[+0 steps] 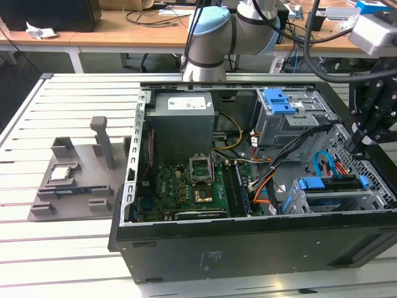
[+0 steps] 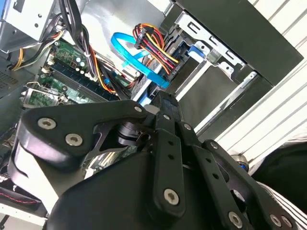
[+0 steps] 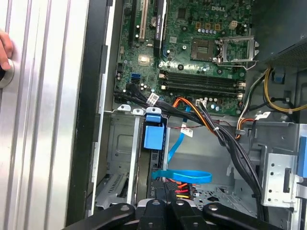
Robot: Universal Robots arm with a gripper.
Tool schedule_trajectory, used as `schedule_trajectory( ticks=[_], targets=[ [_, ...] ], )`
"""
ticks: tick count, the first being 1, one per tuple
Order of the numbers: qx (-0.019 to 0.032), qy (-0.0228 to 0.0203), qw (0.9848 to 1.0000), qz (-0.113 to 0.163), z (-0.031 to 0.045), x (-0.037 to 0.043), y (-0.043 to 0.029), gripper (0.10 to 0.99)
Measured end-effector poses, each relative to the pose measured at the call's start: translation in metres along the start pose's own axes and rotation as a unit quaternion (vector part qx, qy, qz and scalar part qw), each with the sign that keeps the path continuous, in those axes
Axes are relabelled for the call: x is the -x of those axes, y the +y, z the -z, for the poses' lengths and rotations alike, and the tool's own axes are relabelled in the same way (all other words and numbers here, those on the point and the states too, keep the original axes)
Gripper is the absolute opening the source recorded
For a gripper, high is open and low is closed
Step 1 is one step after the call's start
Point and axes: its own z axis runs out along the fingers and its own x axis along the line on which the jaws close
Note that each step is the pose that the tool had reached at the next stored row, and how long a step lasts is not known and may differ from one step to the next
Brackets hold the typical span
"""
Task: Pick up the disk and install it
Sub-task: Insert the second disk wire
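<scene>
Down in the lower drive cage of the open computer case (image 1: 186, 254), at the exterior view's right, the disk (image 1: 329, 186) sits seated, its blue caddy bracket (image 3: 154, 138) showing between metal rails. Just above it hangs the gripper (image 1: 358, 144); its fingers are pressed together. Blue and orange cables (image 3: 184, 175) loop nearby. Beside the case, a gray fixture (image 1: 74, 180) rests on the slatted desk (image 1: 56, 248).

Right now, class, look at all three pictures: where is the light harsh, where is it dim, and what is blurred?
Exterior view: even light, pale slatted table bright, case interior shaded. Second wrist view: the gripper linkage looms dark and soft-edged; slats glare white. First wrist view: motherboard sharp, aluminium slats washed pale.
</scene>
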Motion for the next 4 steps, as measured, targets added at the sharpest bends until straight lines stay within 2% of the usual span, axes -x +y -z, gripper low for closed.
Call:
schedule_trajectory(
  ticks=[4],
  targets=[
    [0.0000,-0.0001,1.0000,0.000,0.0000,0.0000,0.0000,0.102]
  ],
)
